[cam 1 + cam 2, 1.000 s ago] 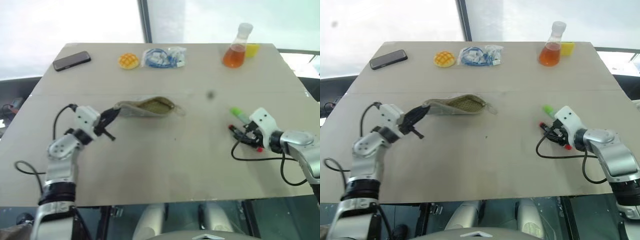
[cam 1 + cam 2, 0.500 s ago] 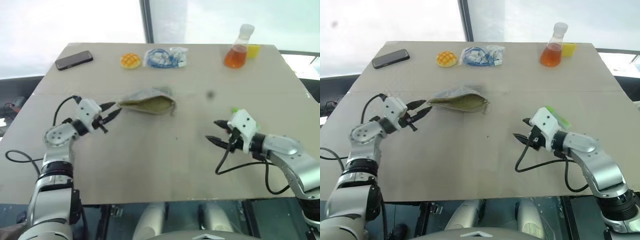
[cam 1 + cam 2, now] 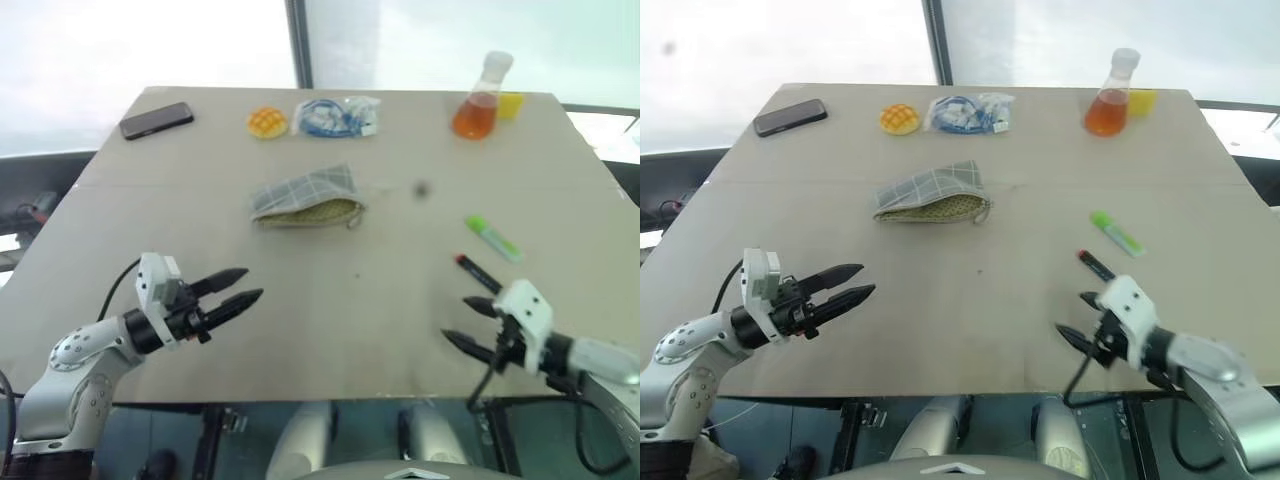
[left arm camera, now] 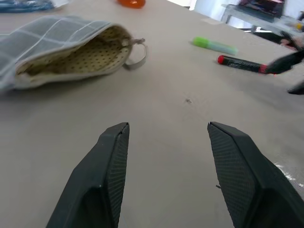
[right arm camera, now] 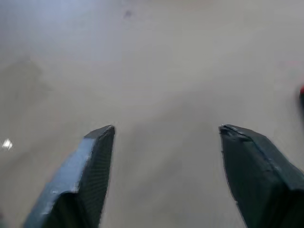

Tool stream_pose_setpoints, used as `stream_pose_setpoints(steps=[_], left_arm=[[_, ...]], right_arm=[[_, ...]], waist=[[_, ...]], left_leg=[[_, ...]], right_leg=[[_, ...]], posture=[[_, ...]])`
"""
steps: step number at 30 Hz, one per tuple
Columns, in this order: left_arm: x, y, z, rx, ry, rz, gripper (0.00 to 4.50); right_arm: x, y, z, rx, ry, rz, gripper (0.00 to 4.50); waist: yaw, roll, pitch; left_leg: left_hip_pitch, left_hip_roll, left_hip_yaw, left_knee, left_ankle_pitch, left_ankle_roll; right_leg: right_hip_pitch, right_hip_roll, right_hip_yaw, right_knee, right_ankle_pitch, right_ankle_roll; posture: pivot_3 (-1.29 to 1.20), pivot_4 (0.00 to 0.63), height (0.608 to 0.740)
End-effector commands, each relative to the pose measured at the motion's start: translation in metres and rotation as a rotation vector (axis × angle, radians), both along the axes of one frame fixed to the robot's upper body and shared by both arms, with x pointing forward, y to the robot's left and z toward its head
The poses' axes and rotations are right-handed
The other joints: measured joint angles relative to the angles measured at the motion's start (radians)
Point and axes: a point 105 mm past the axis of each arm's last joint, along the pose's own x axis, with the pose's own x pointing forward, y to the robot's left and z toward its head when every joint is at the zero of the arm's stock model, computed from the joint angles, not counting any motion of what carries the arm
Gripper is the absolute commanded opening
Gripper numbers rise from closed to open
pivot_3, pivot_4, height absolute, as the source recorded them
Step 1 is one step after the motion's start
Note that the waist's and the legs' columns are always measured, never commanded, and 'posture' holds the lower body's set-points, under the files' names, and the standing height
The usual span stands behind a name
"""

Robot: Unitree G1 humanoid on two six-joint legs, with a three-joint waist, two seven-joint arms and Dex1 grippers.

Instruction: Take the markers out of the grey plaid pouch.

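markers (image 3: 488, 252) out, pouch (image 3: 305, 197) mid-table, grippers (image 3: 238, 288) near front edge

Left claw (image 3: 243, 285) spread and empty, low over the near edge, right claw (image 3: 463, 323) likewise gaping, nothing held

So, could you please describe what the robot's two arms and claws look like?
Both arms are silver-grey metal with rounded joints and black bands. Each ends in a white boxy wrist block, and a loose black cable loops along each arm. The left claw and right claw each have two black tapered fingers with finely textured inner pads.
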Motion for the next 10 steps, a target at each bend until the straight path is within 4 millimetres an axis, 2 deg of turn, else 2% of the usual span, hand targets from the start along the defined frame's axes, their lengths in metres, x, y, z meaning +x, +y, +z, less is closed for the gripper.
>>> stream_pose_setpoints(steps=[1,6,10], left_arm=[[-0.002,0.001,0.014,0.029,-0.042,0.003,2.71],[0.002,0.003,0.011,0.049,-0.045,0.022,2.71],[0.007,0.003,0.009,0.086,-0.062,0.024,2.71]], right_arm=[[-0.012,-0.010,0.017,-0.016,-0.098,-0.033,4.45],[-0.028,-0.018,0.007,-0.034,-0.096,-0.091,4.45],[-0.026,-0.022,0.007,-0.049,-0.135,-0.124,4.45]], waist=[[0.005,0.000,0.000],[0.006,-0.001,-0.002],[0.005,-0.002,-0.002]], left_leg=[[0.000,0.003,0.006,0.000,0.000,0.000],[0.000,0.007,0.018,0.002,0.000,0.000],[0.000,0.008,0.020,0.002,0.000,0.000]], right_leg=[[0.000,-0.001,0.000,0.000,0.000,0.000],[-0.001,-0.003,0.002,-0.001,0.000,0.000],[-0.001,-0.003,0.002,-0.002,0.000,0.000]], posture=[[0.00,0.150,0.740],[0.00,0.150,0.740],[0.00,0.150,0.740]])
